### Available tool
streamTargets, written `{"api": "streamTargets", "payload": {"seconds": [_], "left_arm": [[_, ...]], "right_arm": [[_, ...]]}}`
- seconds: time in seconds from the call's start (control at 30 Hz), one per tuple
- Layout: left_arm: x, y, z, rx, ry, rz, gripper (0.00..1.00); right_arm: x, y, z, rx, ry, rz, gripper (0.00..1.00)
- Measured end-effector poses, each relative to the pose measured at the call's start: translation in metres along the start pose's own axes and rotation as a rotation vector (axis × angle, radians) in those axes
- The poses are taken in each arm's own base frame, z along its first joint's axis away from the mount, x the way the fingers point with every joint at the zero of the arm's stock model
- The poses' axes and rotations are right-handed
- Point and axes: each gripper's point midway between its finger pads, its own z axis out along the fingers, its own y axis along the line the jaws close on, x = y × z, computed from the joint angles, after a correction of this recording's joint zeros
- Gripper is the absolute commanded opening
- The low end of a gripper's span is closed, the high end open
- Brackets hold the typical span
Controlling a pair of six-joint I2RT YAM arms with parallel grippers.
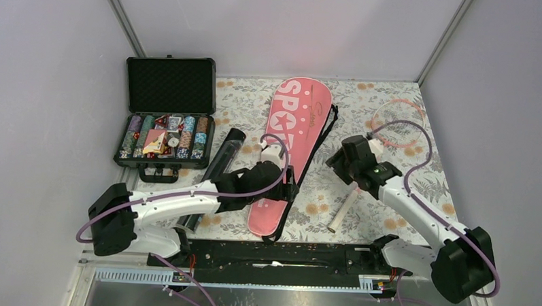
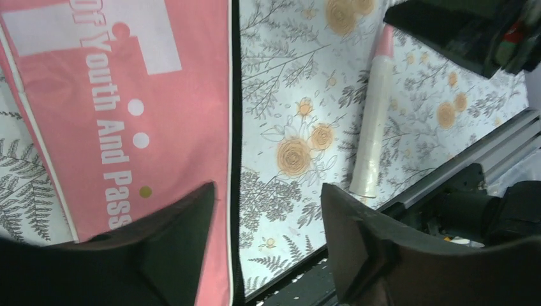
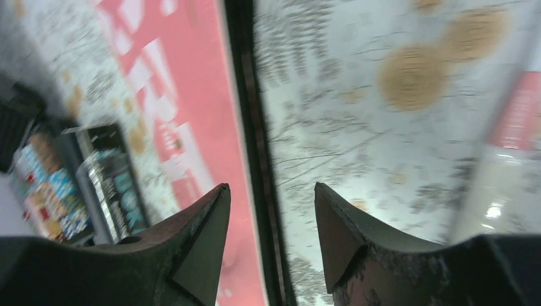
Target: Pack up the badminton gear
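The pink "SPORT" racket bag (image 1: 298, 120) lies flat mid-table; it also shows in the left wrist view (image 2: 115, 95) and the right wrist view (image 3: 191, 95). My left gripper (image 1: 289, 184) is open and empty (image 2: 268, 197), straddling the bag's black zip edge (image 2: 235, 127) near its narrow end. My right gripper (image 1: 337, 160) is open and empty (image 3: 271, 191) over the bag's right edge. A pink-framed racket (image 1: 398, 123) lies at the right, its white handle (image 1: 343, 210) (image 2: 373, 127) pointing toward me. The black tube (image 1: 222, 161) (image 3: 111, 172) lies left of the bag. No shuttlecock is in view.
An open black case of poker chips (image 1: 167, 132) stands at the back left, also in the right wrist view (image 3: 44, 178). The black rail (image 1: 285, 252) runs along the table's near edge. Grey walls close in on both sides and at the back.
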Motion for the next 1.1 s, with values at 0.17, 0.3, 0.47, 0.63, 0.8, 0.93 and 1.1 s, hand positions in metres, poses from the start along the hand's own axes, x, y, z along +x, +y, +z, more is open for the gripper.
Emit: {"api": "streamTargets", "payload": {"seconds": [0.17,0.3,0.47,0.63,0.8,0.93,1.1], "left_arm": [[-0.029,-0.005,-0.014,-0.036,-0.042,0.152,0.99],[-0.047,0.006,-0.032,-0.097,-0.065,0.286,0.99],[-0.059,0.034,-0.057,-0.209,-0.080,0.433,0.99],[-0.075,0.046,-0.085,-0.215,-0.117,0.496,0.99],[-0.082,0.075,-0.098,-0.189,-0.130,0.398,0.99],[-0.072,0.090,-0.099,-0.184,-0.114,0.373,0.99],[-0.075,0.095,-0.104,-0.172,-0.124,0.319,0.93]], "right_arm": [[-0.026,-0.058,0.001,0.209,-0.044,0.042,0.52],[-0.042,-0.091,0.002,0.326,-0.066,0.057,0.50],[-0.053,-0.131,0.013,0.463,-0.044,0.056,0.48],[-0.049,-0.154,0.031,0.555,0.035,0.044,0.49],[-0.044,-0.156,0.046,0.561,0.083,0.051,0.48],[-0.038,-0.153,0.053,0.545,0.107,0.075,0.44],[-0.031,-0.151,0.056,0.534,0.138,0.096,0.09]]}}
